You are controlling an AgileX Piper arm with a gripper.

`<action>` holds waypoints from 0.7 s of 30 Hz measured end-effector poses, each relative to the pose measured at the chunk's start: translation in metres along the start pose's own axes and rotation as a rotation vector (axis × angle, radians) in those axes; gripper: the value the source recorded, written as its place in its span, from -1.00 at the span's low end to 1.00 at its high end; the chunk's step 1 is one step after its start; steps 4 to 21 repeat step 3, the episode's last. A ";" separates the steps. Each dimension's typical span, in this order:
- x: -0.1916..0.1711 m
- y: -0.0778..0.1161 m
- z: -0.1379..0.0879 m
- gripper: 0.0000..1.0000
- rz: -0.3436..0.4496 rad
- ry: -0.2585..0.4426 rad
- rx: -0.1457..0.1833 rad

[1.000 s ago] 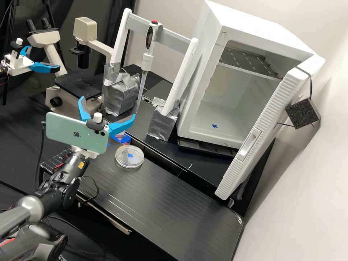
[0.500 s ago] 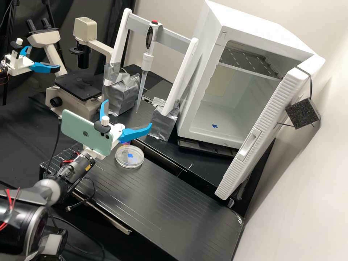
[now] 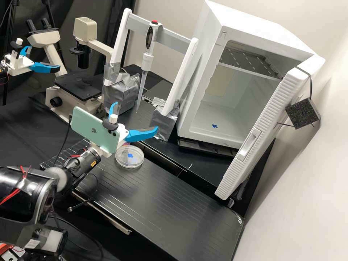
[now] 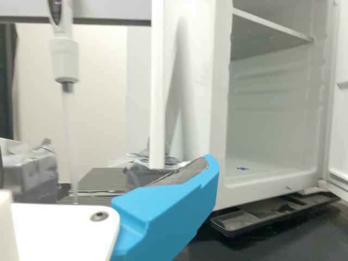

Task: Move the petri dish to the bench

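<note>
Blue fingers point(image 3: 143, 135) stand wide apart on the tool point(image 3: 137, 115) in the high view, and it has hold of nothing. The clear, round petri dish point(image 3: 129, 157) lies flat on the black worktop point(image 3: 163, 203), lower than the tool and farther from the camera. The tool points away past it, so to get the dish I think it must turn back and go down. In the wrist view, a blue finger slants in front of the big white box point(image 4: 272, 119), with nothing in its grip.

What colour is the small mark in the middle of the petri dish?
The mark of the petri dish is blue, best seen in the high view.
</note>
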 end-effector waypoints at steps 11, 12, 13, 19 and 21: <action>0.006 0.000 0.002 1.00 0.006 -0.008 0.005; 0.006 0.000 0.002 1.00 0.006 -0.008 0.005; 0.006 0.000 0.002 1.00 0.006 -0.008 0.005; 0.006 0.000 0.002 1.00 0.006 -0.008 0.005; 0.006 0.000 0.002 1.00 0.006 -0.008 0.005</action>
